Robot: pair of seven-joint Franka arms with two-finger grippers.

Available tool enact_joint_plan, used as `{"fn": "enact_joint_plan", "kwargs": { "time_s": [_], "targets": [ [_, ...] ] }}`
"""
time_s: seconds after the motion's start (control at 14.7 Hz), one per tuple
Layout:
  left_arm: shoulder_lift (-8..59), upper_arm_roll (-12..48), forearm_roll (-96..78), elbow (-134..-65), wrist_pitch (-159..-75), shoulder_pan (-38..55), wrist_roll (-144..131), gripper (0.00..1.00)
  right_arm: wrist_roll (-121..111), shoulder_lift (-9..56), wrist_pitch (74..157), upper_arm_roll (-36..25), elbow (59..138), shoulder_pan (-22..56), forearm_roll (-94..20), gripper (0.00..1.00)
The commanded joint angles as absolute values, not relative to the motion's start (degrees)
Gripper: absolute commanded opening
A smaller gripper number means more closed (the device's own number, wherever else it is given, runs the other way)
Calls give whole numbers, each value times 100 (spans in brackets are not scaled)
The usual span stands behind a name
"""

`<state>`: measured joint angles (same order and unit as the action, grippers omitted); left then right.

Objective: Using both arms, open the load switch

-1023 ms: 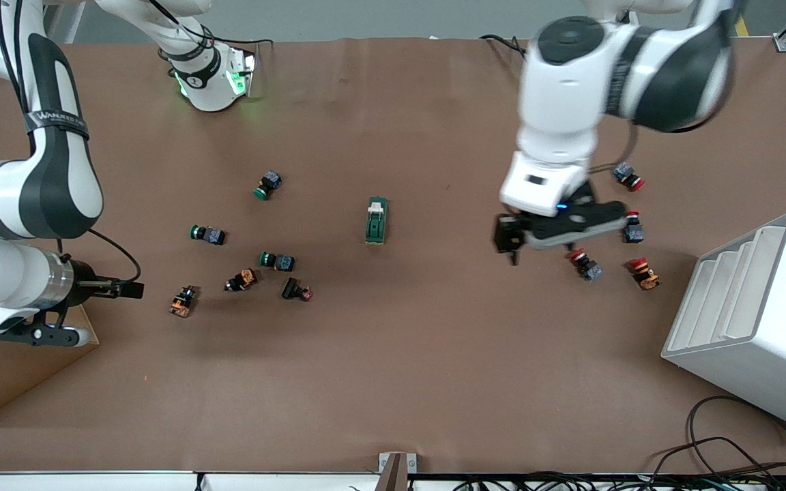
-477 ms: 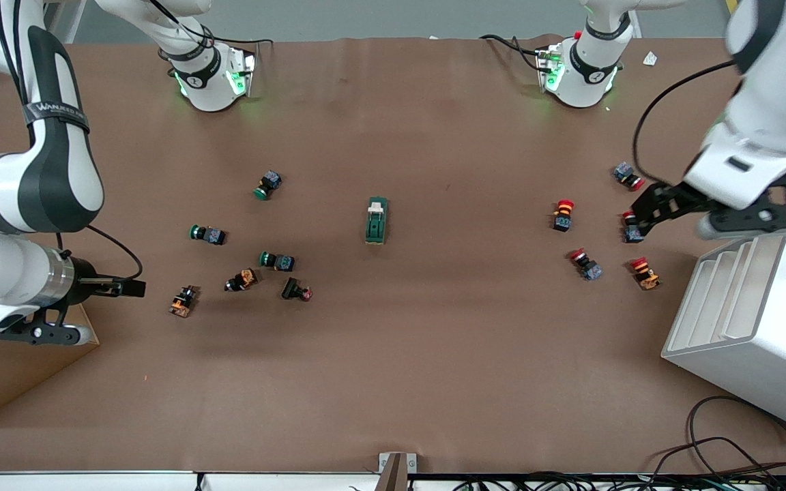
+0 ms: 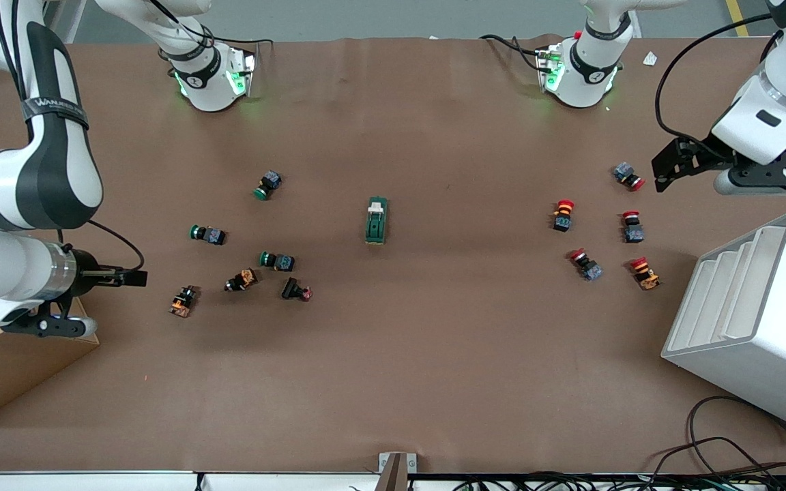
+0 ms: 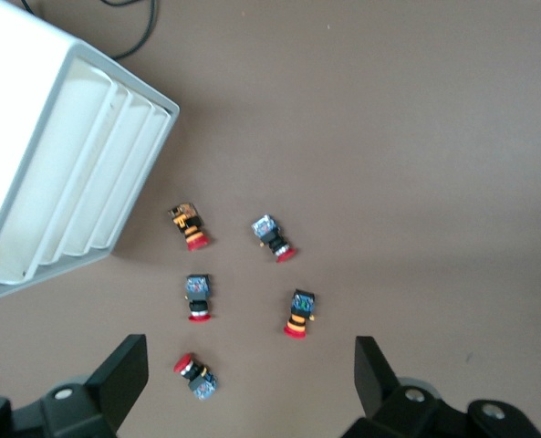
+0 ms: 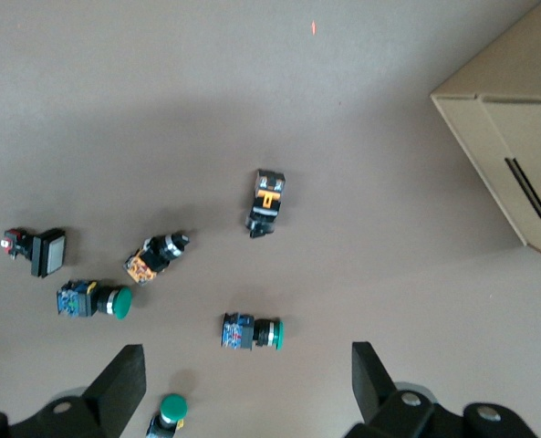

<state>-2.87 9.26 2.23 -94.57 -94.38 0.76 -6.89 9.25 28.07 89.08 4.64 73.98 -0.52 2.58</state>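
On the middle of the brown table lies the load switch, alone. Up high, the left gripper hangs wide open and empty over the red buttons. Over by the cardboard box, the right gripper waits, wide open and empty too.
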Motion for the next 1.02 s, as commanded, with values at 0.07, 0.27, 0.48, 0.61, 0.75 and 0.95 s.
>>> {"fn": "enact_joint_plan", "kwargs": {
  "time_s": [0.07, 0.27, 0.48, 0.61, 0.75, 0.95],
  "targets": [
    [-756, 800, 62, -9958, -9413, 115, -475, 100, 862, 2286, 8842, 457, 7559, -281, -369, 100],
    [-659, 791, 53, -9783, -9404, 35, -220, 100, -15, 1926, 8789, -7, 7768, -220, -334, 100],
    [-607, 791, 53, -9651, -9396, 26, -202, 100, -62, 1425, 8632, -281, 8024, -124, -203, 100],
    [-528, 791, 53, -9475, -9282, 18, -202, 100, 17, 1118, 8456, -264, 8103, -70, 52, 100],
    [-317, 791, 53, -9204, -9115, 18, -202, 100, 53, 845, 8420, -264, 8244, -70, 53, 100],
    [-158, 791, 9, -8974, -8965, 18, -193, 100, 132, 844, 8350, -246, 8183, -27, -17, 100]
  ]
}}
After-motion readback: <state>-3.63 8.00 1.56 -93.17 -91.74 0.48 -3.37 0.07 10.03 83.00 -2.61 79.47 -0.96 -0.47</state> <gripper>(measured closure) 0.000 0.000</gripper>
